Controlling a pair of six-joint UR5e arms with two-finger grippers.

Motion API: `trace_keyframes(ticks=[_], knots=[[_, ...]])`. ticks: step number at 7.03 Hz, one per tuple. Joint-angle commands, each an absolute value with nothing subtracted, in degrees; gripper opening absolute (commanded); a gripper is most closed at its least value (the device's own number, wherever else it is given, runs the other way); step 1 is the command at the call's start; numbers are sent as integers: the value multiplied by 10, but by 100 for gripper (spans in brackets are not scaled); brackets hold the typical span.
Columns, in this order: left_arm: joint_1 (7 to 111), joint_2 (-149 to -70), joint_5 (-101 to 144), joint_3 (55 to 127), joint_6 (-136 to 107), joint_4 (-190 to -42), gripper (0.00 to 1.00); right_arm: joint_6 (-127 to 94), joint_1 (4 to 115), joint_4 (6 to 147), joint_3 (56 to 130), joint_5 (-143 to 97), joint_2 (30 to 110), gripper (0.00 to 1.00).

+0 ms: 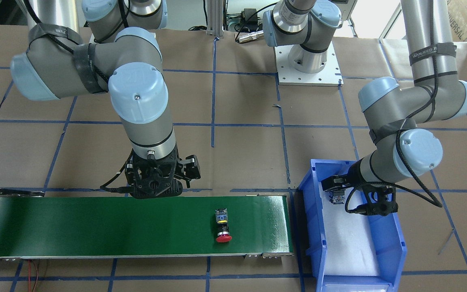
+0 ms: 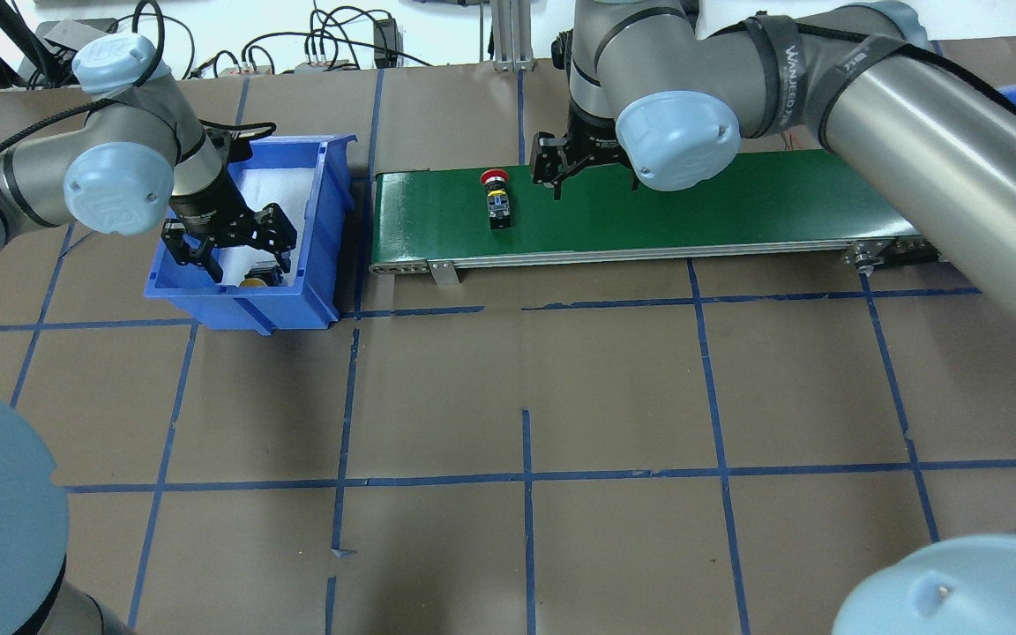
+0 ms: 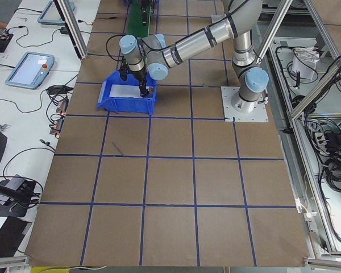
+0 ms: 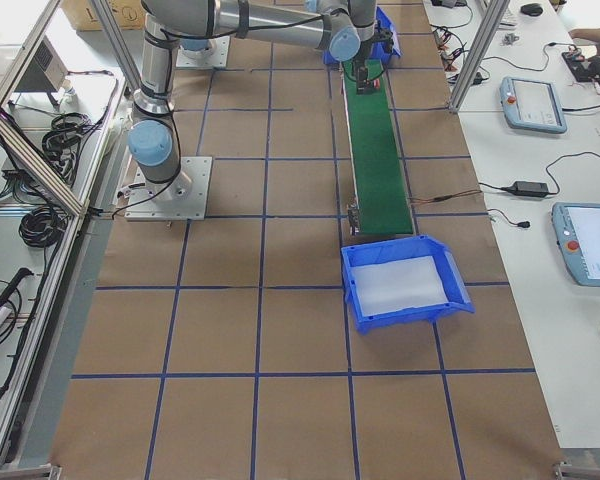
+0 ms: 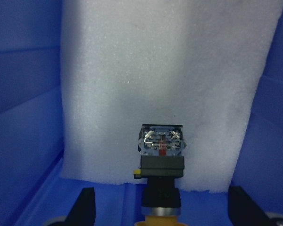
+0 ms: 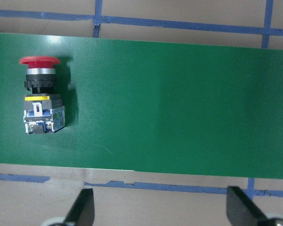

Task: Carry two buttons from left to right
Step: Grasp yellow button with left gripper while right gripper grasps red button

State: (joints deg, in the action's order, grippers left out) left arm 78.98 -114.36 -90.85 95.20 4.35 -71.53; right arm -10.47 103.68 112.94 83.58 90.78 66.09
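The red button (image 1: 223,227) lies on its side on the green conveyor belt (image 1: 95,227), red cap toward the far edge in the overhead view (image 2: 496,196); it also shows in the right wrist view (image 6: 41,101). My right gripper (image 2: 592,176) hangs open and empty above the belt, to the button's right. The yellow button (image 5: 161,172) lies in the blue bin (image 2: 243,309) at the edge of the white foam (image 5: 165,84). My left gripper (image 2: 243,265) is open inside the bin, fingers wide on either side of the yellow button, apart from it.
A second blue bin (image 4: 405,285) with white foam stands on the table past the belt's other end. The belt (image 2: 737,203) runs long toward the robot's right. Brown paper with blue tape lines covers the table (image 2: 526,397).
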Motion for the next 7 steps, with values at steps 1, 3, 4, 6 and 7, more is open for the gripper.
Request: trace_keyframes(ticks=[1,3,4,6,7], knots=[[790,-1156,-910,953,44,-715,98,-148,1051,1176,835,908,634,99],[790,-1163,-910,953,44,-715,88,-138,1089,1227,835,912,605,99],[790,-1163,-910,954,44,-715,73,-126,1093,1237,835,911,597,99],[790,-1163,-926,950,44,-714,33,-106,1094,1237,835,911,585,99],[790,-1162,-933,937,45,-715,26,-103,1092,1243,835,911,581,99]])
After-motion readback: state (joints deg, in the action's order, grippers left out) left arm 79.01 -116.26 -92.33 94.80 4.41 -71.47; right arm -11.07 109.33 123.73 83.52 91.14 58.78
